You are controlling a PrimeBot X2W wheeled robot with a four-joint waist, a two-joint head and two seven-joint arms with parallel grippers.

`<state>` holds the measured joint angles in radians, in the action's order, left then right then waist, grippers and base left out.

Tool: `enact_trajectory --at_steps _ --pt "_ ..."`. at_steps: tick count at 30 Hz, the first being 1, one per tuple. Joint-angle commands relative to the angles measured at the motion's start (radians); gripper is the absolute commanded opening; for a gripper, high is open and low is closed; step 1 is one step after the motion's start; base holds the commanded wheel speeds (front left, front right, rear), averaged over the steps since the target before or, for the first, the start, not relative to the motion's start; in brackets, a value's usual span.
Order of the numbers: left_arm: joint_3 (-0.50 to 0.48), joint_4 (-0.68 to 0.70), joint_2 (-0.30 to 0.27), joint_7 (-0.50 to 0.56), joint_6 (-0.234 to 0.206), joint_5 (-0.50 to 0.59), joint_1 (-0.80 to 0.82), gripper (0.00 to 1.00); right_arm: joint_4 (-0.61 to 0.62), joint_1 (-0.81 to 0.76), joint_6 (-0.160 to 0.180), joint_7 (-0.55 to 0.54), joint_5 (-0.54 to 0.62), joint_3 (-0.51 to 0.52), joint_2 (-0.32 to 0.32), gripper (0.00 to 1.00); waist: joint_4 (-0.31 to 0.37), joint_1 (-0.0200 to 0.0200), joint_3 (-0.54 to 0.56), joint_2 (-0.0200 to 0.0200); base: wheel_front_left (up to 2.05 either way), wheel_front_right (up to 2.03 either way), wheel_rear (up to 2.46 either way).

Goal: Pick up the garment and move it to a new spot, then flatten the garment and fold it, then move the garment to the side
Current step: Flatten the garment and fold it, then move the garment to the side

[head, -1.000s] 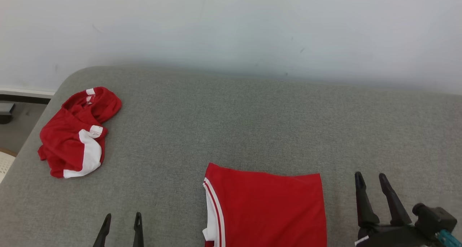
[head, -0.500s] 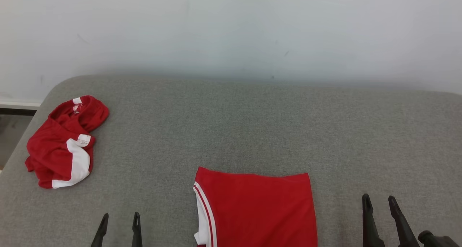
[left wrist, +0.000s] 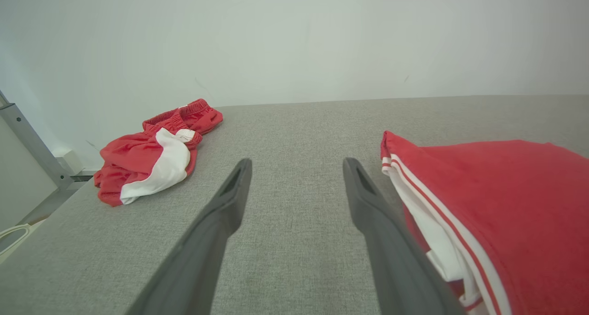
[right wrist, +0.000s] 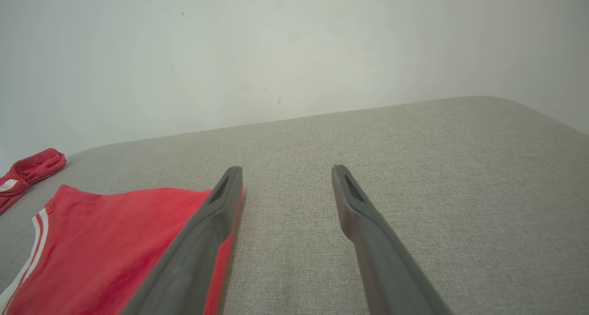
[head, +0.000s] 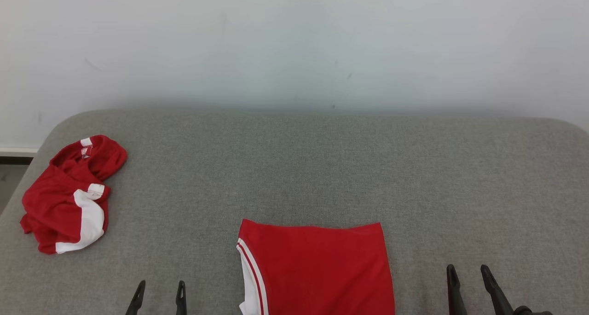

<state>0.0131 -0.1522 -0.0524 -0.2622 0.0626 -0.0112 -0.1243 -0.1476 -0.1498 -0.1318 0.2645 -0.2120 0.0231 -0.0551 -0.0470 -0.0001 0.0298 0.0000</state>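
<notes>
The left claw (head: 160,285) and the right claw (head: 468,269) were both released and held nothing, their fingers spread over the grey fabric-covered desk (head: 322,167). The folded red cloth garment with white side stripes (head: 317,269) lay flat between them, just beside the left claw's right finger. Its far edge stopped short of the right claw's left finger. A crumpled red-and-white cloth garment (head: 64,200) lay well to the left, ahead of the left claw.

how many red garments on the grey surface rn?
2. A crumpled red-and-white garment lies near the left edge of the grey surface. A folded red garment lies front centre, its near part cut off by the head view's bottom edge.
</notes>
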Motion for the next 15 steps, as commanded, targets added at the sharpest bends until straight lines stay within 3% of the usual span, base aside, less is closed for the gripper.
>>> enact_trajectory --at_steps 1,15 --pt "0.001 0.001 -0.002 -0.001 0.001 0.006 -0.014 1.00 -0.004 -0.013 0.002 0.002 0.007 -0.001 0.002 1.00 0.001 0.0001 0.001 0.0000 0.00 0.00 0.00" --pt "0.010 -0.001 -0.007 -0.001 0.000 0.008 -0.008 1.00 -0.017 -0.011 0.002 0.002 0.011 -0.018 0.004 1.00 -0.001 0.0001 -0.010 0.0000 0.00 0.00 0.00"
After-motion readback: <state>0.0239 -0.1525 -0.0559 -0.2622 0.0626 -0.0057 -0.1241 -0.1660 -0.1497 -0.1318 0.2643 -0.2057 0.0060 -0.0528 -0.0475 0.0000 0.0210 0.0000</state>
